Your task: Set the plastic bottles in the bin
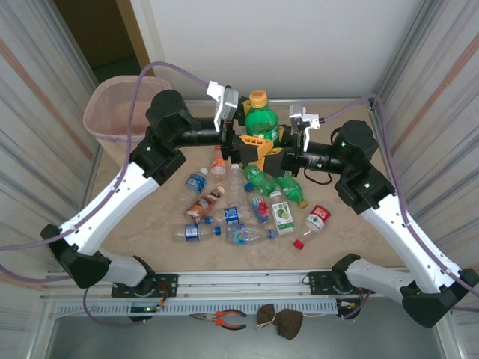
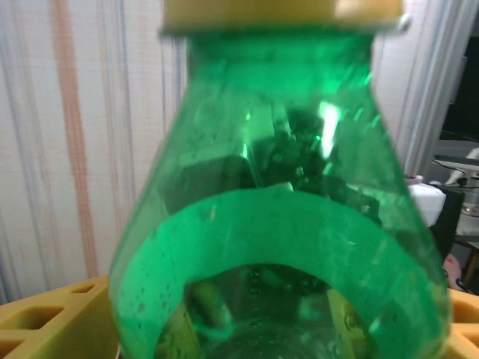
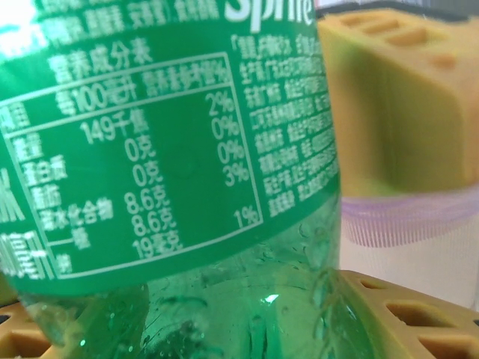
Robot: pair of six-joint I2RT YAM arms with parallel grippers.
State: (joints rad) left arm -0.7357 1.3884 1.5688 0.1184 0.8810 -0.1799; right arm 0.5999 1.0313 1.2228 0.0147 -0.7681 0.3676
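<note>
Right of the beige bin point(image 1: 106, 120), the right gripper point(image 1: 268, 158) clasped a big green plastic bottle point(image 1: 262, 120) (likely light, slick; best gripped at its label), the left gripper's point(image 1: 253, 139) hold unclear.

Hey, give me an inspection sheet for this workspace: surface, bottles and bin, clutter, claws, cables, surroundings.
Surface: tan table, no spills seen.
Job's things: large green bottle cap up between both claws; a dozen or so small bottles clustered mid-table; bin at far-left corner, pink liner.
Clutter: pliers and a brown object on the near ledge.
Claws: left claw and right claw flank the green bottle; grip unclear.
Cables: purple cables loop off both arms.
Surroundings: striped curtains either side, white wall behind.
</note>
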